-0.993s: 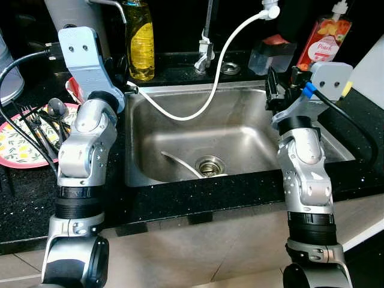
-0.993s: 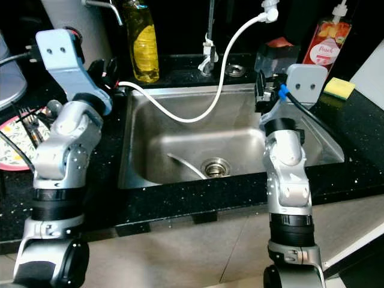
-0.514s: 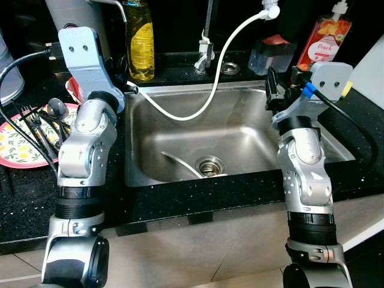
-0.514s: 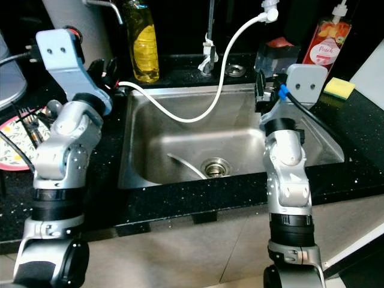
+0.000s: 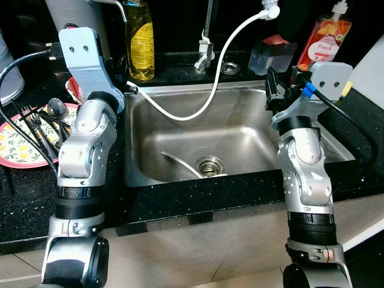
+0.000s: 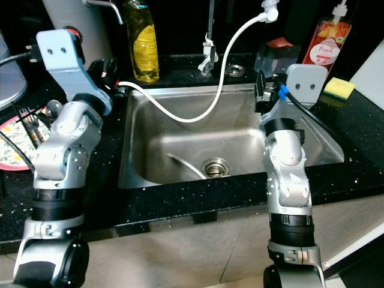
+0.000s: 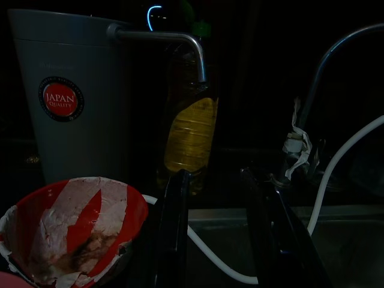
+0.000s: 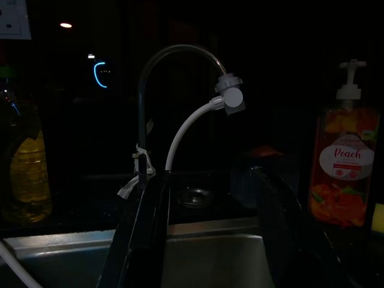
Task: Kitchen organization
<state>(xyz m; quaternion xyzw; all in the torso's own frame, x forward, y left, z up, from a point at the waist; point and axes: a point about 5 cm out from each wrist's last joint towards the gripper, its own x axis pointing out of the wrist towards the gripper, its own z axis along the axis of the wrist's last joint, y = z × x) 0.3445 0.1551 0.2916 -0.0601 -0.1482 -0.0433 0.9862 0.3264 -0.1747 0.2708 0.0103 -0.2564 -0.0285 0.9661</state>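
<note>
A stainless steel sink (image 5: 240, 135) sits in a black speckled bench (image 5: 24, 192). Both arms are raised over its two sides.

The left pincer (image 7: 219, 234) hovers at the sink's left rear corner with its fingers spread apart and nothing between them. Just beside it lies a red-and-white striped paper bowl (image 7: 72, 231), torn and stained inside. Behind that stands a grey canister (image 7: 66, 99) with a red "Japan Quality" label and a metal spout, and next to it a bottle of yellow dish liquid (image 5: 139, 39).

The right pincer (image 8: 210, 231) hangs over the sink's right rear corner, its fingers likewise parted and holding nothing. Ahead of it rises the curved tap (image 8: 174, 60), with a white hose (image 5: 207, 90) running from its tip down along the sink's back left edge. A clear container (image 5: 270, 54) and a peach soap pump bottle (image 5: 327, 36) stand at the right rear, with a yellow sponge (image 6: 339, 88) farther right.

On the bench to the left, a floral pink-rimmed plate (image 5: 18, 147) carries forks (image 5: 30, 120) and a spoon (image 5: 57, 108). A white utensil (image 5: 180, 163) lies in the basin beside the drain (image 5: 209, 164).
</note>
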